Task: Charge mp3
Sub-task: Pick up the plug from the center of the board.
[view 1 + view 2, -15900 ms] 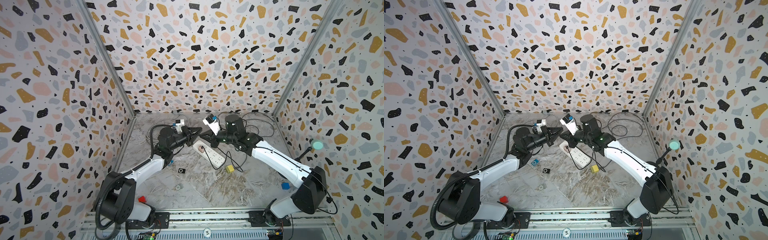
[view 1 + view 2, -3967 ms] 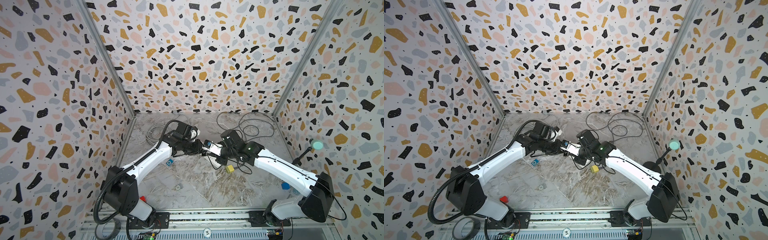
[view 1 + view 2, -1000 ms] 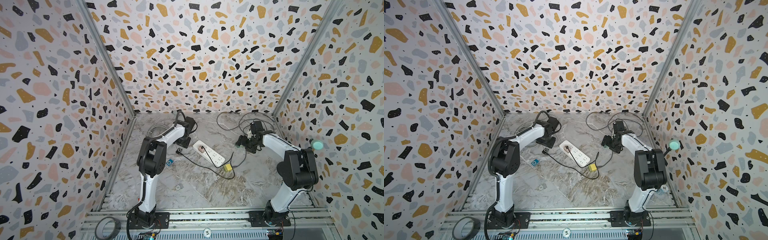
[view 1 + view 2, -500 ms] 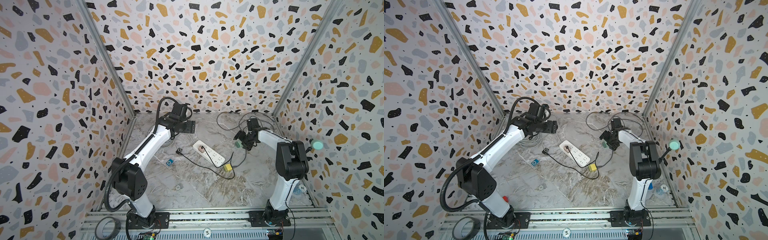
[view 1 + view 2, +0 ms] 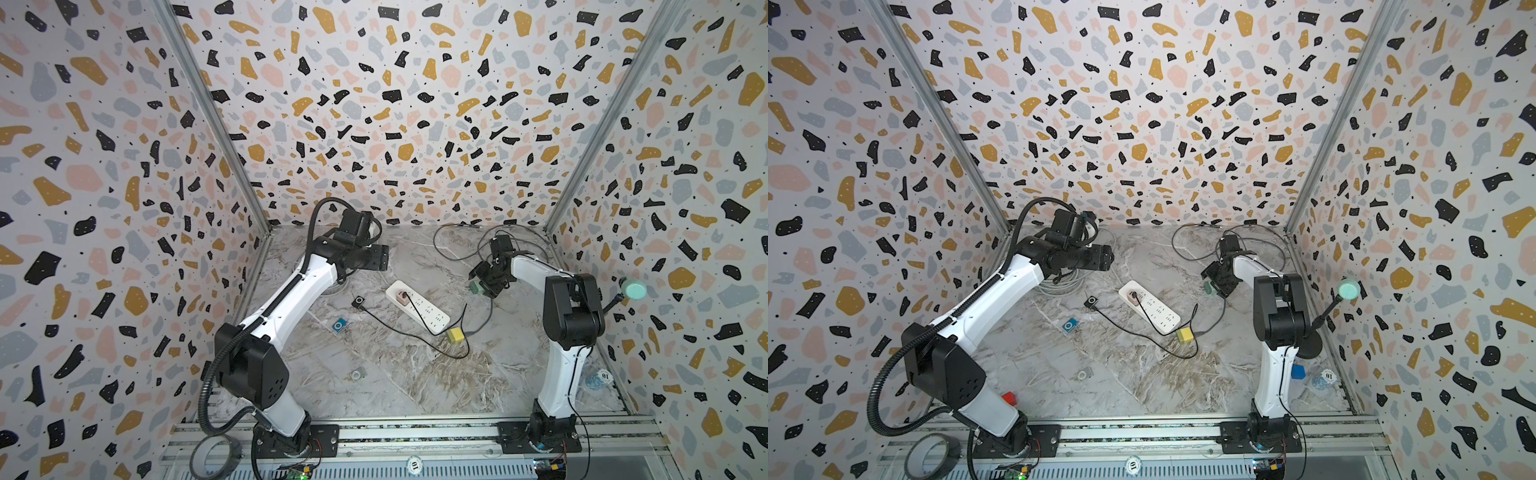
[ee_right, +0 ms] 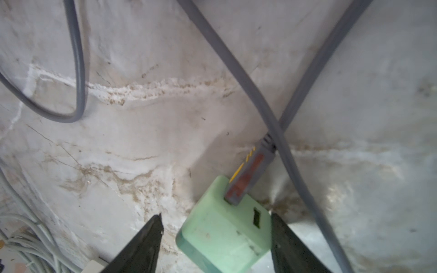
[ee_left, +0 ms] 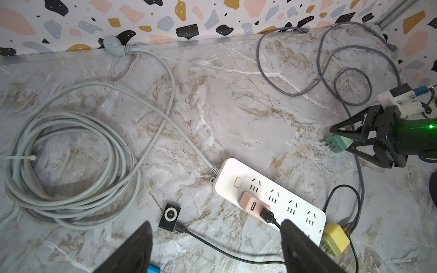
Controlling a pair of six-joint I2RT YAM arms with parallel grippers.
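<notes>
Left wrist view: the black mp3 player (image 7: 169,215) lies flat on the marble surface (image 7: 236,106). A black cable (image 7: 208,243) is plugged into its edge and runs to the pink charger (image 7: 254,206) seated in the white power strip (image 7: 295,203). In both top views the player (image 5: 359,301) sits just beside the strip's plugged end, at its 9 o'clock.

The left jaws stand wide and empty above it. Only their two dark tips show, cut off by the frame edge, and in the top views the wrist hides them. A blue player (image 5: 340,325) at the black one's 7 o'clock is almost cropped out of the wrist view.

At the strip's 2 o'clock the right jaws straddle a green charger (image 6: 224,231) with a gray plug (image 6: 248,175) pushed into it. One tip is at its side and the other stands clear, so they are not clamped. That close view is blurred, so whether the tip touches cannot be told.
</notes>
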